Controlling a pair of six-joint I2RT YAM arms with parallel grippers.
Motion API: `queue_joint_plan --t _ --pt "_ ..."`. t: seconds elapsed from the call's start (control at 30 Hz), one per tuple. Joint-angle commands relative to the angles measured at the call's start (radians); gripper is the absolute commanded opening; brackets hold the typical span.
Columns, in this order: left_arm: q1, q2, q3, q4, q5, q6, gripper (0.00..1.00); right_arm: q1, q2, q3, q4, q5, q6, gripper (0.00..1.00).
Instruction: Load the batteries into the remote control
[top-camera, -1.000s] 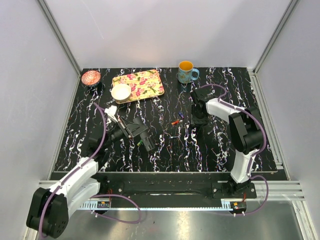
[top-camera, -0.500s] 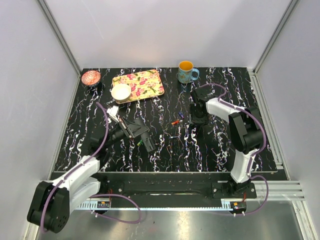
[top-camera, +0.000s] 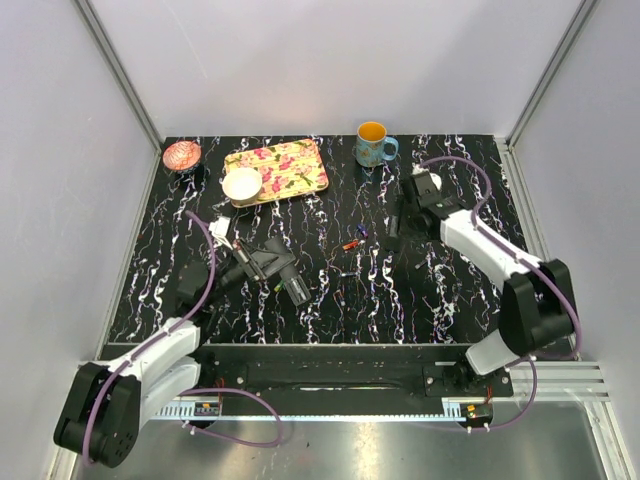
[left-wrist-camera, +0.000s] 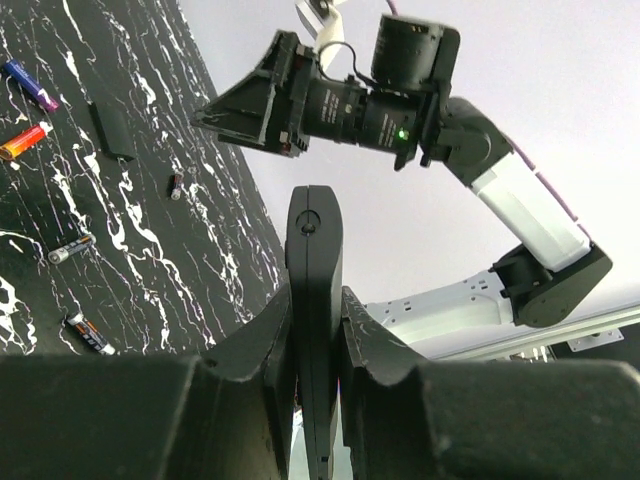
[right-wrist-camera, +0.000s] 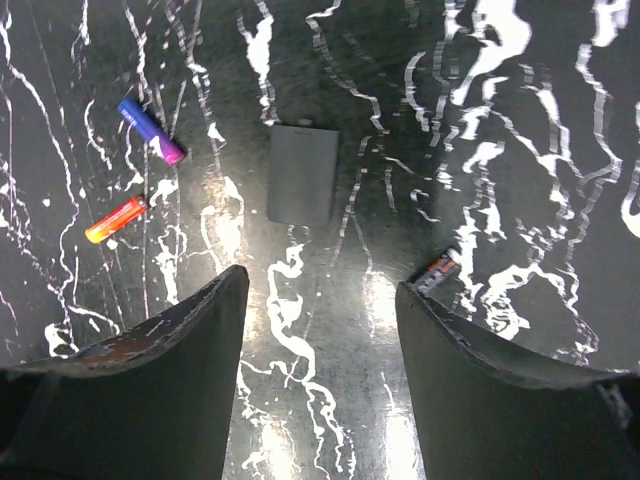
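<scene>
Under the spread right gripper (right-wrist-camera: 320, 290) lie three batteries (right-wrist-camera: 116, 219) (left gripper (left-wrist-camera: 315, 312) clamps one remote control (left-wrist-camera: 314, 235)).

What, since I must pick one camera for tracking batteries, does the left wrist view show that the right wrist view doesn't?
Only left wrist: the remote control clamped in the left gripper, the right arm, further batteries. Only right wrist: that the right gripper is open. Both: purple-blue battery, orange-red battery, flat dark panel.
</scene>
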Motion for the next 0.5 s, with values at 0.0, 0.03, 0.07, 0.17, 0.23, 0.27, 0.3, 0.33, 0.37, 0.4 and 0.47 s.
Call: queue_joint_plan --t 0.0,0.03,0.07,0.17,0.23,0.27,0.3,0.33,0.37,0.4,0.47 --pt "0.005 -0.033 -0.071 0.236 -0.074 -0.084 0.0 -0.037 -0.102 -0.14 0.012 0.154 0.139 0.68" --pt "0.005 -0.039 -0.072 0.228 -0.08 -0.084 0.0 -0.054 -0.133 -0.172 0.021 0.139 0.161 0.66" --pt "0.005 -0.044 -0.074 0.218 -0.083 -0.078 0.0 -0.069 -0.145 -0.24 0.033 0.088 0.185 0.65" --pt "0.005 -0.067 -0.071 0.19 -0.091 -0.067 0.0 -0.094 -0.172 -0.338 0.093 0.034 0.254 0.65" --pt "0.003 -0.075 -0.065 0.178 -0.094 -0.059 0.0 -0.097 -0.161 -0.369 0.112 0.033 0.293 0.65" --pt "0.003 -0.075 -0.062 0.176 -0.093 -0.058 0.0 -0.1 -0.152 -0.387 0.133 0.022 0.302 0.63" --pt "0.002 -0.075 -0.062 0.173 -0.091 -0.058 0.0 -0.1 -0.141 -0.391 0.139 0.019 0.311 0.62" --pt "0.0 -0.075 -0.06 0.168 -0.09 -0.056 0.0 -0.101 -0.117 -0.389 0.141 0.019 0.316 0.62" --pt "0.002 -0.073 -0.054 0.165 -0.085 -0.055 0.0 -0.101 -0.106 -0.386 0.152 0.019 0.32 0.61" --pt "0.002 -0.075 -0.052 0.156 -0.076 -0.05 0.0 -0.103 -0.095 -0.384 0.156 0.016 0.325 0.6" --pt "0.002 -0.072 -0.045 0.152 -0.061 -0.049 0.0 -0.103 -0.077 -0.375 0.165 -0.003 0.325 0.59"
